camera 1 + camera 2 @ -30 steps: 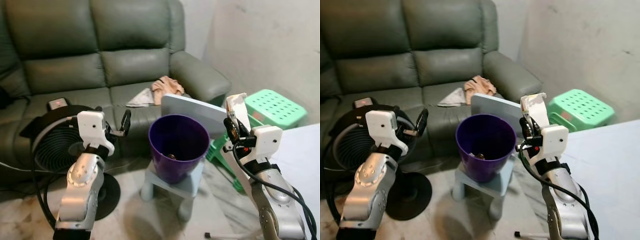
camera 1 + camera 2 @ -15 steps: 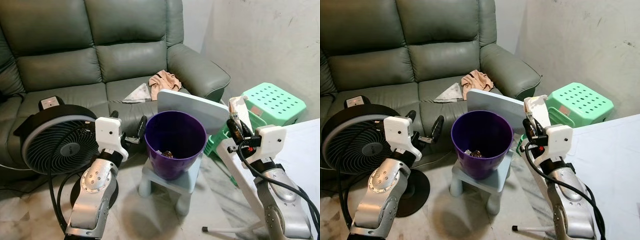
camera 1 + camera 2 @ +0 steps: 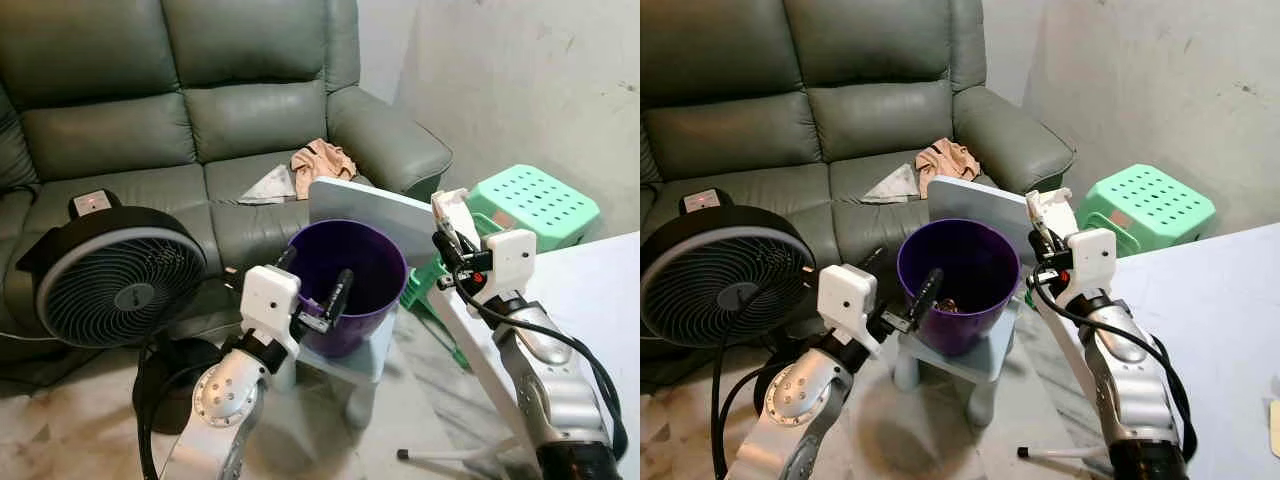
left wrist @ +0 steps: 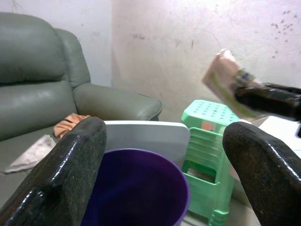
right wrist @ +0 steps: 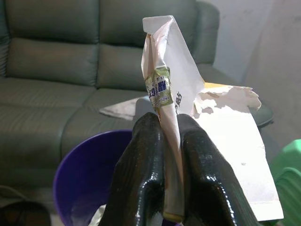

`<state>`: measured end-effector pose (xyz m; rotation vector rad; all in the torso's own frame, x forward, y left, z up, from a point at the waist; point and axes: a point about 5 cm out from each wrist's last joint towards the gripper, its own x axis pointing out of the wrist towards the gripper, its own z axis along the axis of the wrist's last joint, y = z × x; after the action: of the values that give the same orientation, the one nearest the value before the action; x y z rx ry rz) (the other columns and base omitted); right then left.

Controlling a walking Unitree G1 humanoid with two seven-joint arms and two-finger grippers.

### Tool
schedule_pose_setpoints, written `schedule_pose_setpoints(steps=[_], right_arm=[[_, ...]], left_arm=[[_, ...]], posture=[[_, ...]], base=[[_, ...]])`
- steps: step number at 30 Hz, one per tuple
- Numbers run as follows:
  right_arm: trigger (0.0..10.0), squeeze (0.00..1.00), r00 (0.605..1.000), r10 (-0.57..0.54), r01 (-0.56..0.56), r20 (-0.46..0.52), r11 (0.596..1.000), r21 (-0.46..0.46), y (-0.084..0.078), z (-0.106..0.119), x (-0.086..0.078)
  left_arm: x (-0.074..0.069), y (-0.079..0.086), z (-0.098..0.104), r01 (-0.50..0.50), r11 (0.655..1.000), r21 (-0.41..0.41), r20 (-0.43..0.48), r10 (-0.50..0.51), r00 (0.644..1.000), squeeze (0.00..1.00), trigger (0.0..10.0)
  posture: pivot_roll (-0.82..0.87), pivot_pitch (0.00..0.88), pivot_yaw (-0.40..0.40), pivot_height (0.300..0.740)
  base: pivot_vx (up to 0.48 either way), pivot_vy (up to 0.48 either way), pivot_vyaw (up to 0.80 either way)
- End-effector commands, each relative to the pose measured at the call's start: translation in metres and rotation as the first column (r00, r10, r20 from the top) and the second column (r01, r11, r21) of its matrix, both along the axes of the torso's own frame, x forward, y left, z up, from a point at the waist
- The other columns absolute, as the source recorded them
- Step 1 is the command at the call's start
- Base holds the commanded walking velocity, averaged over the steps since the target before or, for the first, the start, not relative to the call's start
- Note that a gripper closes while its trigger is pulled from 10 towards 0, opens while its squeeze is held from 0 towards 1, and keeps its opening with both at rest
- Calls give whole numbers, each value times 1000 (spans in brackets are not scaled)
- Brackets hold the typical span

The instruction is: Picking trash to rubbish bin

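Left gripper (image 3: 315, 293) has swung in front of the purple bin (image 3: 352, 283), fingers spread and empty. Right gripper (image 5: 162, 155) pinches the torn paper envelope (image 5: 197, 113) just beside the bin's rim.

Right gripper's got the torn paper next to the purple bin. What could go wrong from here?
1. The right gripper holds the torn white paper wrapper beside the purple plastic bin, not clearly over its opening; released here, it may land on the floor.
2. The left gripper, open, sits against the bin's near wall; a nudge could tip the bin off the small pale blue stool.
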<state>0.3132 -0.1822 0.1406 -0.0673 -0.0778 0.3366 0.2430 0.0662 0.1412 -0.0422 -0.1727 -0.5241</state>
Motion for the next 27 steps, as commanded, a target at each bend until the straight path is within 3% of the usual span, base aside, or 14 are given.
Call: schedule_pose_setpoints(steps=[1, 9, 24, 27], right_arm=[[10000, 0, 1000, 28, -28, -3, 1000, -7, 5, 0, 6], [10000, 0, 995, 94, -95, -21, 995, -13, 21, -5, 19], [10000, 0, 996, 94, -94, 7, 996, 7, 14, -5, 21], [10000, 0, 992, 114, -116, 53, 993, 32, 9, 1, 18]], left_arm=[[-4, -3, 5, 12, 1000, -1, 24, -12, 1000, 0, 10000], [-11, -5, 4, 9, 1000, 0, 18, -9, 1000, 0, 10000], [-10, -4, 5, 18, 1000, 8, 28, -18, 999, 0, 10000], [-5, 1, 5, -9, 1000, 0, 32, 9, 999, 0, 10000]], posture=[[51, 91, -98, 740], [71, 96, -112, 740], [50, 80, -105, 740], [39, 76, -99, 740]], base=[[0, 0, 0], [0, 0, 0], [0, 0, 0], [0, 0, 0]])
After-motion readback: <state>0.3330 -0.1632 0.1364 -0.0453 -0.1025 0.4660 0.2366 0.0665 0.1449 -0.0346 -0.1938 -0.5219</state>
